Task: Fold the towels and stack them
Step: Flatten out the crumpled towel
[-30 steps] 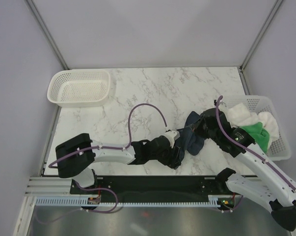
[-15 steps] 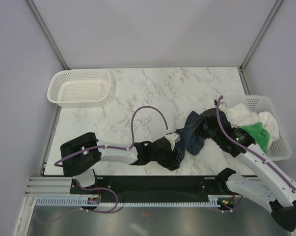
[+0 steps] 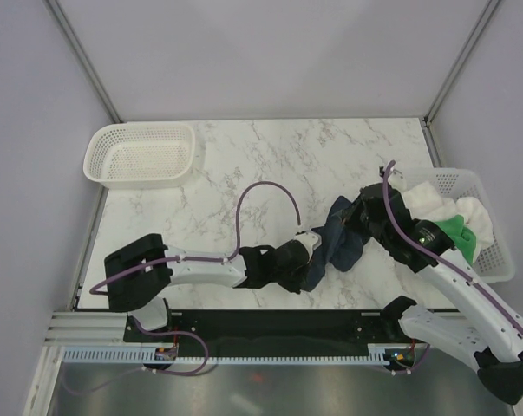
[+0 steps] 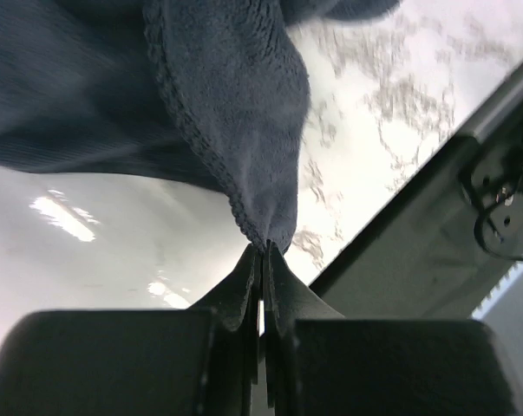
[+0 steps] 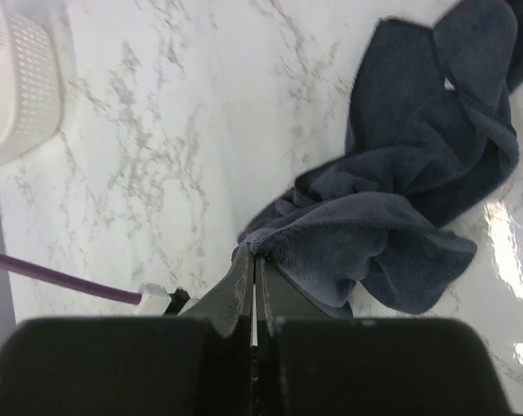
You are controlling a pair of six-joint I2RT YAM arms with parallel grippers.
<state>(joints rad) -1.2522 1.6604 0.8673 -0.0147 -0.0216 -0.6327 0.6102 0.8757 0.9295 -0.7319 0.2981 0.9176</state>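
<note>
Navy towel: the dark navy blue terry cloth towel (image 3: 341, 238) lies crumpled on the white marble-patterned worktop (image 3: 270, 156), near the front edge and right of the middle, bunched between the two claws
Left claw: the left claw (image 4: 263, 253) is closed on the navy towel, pinching a stitched hem at the very tips of its fingers
Right claw: the right claw (image 5: 252, 253) is closed as well, its tips nipping a rolled edge of the same towel
Other towels: the bright green towel (image 3: 459, 232) and the fluffy white towel (image 3: 430, 201) sit heaped together in the white plastic mesh basket (image 3: 495, 260) at the worktop's right edge
Top view alone: shows both arms meeting at the navy towel, the left from the left side and the right from the basket side; shows the laden basket, the second white mesh basket (image 3: 140, 154) at the far left corner, and the purple cable (image 3: 270, 192) arching over the left arm
Left wrist alone: shows the hem's stitching and the pile of the cloth close up, with the black rail (image 4: 400, 251) along the worktop's near edge; the rest of the towel runs out of frame
Right wrist alone: shows most of the navy towel's twisted folds spread across the marble beyond the tips, and a short run of the purple cable at lower left
</note>
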